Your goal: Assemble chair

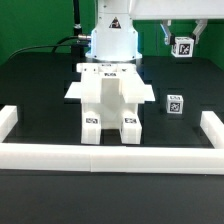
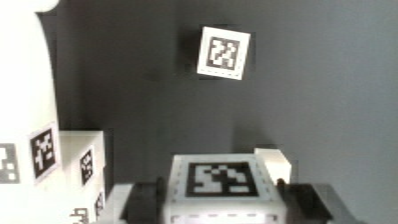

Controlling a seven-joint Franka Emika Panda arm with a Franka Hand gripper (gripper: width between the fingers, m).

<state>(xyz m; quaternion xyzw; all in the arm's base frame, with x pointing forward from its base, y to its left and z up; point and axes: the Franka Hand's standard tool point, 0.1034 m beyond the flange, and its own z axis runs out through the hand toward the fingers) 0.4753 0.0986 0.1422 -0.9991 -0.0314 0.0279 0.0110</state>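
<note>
The partly built white plastic chair (image 1: 108, 98), blocky and marked with square black-and-white tags, stands mid-way on the black counter (image 1: 40, 75), inside the long low white border rail (image 1: 110, 155). In the wrist view the claw (image 2: 217, 198) is narrowed onto a tagged white block (image 2: 222, 178), with a dark finger against each side. A small tagged white cube (image 1: 174, 102) sits apart from the chair, toward the exterior view's right.

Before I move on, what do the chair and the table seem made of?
Chair: likely white plastic, matte; blocky, evenly coloured faces without grain. Table: black, matte, hardly any glare; perhaps cloth or painted board, cannot tell.
</note>
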